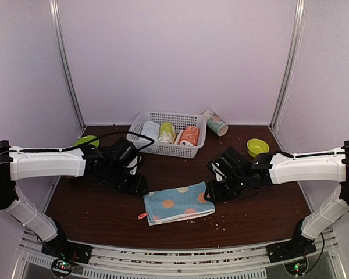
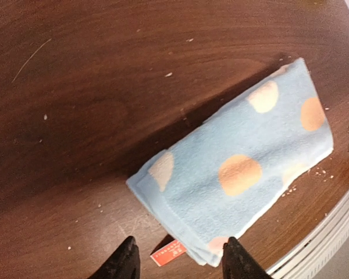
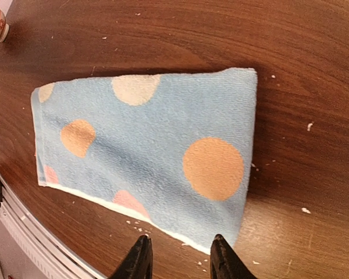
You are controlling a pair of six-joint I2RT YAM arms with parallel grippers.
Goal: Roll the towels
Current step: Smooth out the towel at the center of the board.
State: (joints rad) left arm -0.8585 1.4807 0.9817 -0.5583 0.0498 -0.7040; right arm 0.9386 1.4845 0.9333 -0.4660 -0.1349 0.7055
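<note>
— Where's the light blue spotted towel (image 1: 178,203)?
— Folded flat, in front of the white basket (image 1: 168,114).
— And the grippers?
— The left gripper (image 2: 180,258) and the right gripper (image 3: 180,258) are both partly open and empty, one at each end of the towel.

The light blue spotted towel (image 1: 179,203) was matt, nappy terry cloth with a stitched hem, the surface (image 1: 93,203) was dark wood grain with a smooth, faintly glossy sheen dusted with crumbs, and the white basket (image 1: 174,150) looked like moulded plastic lattice.
</note>
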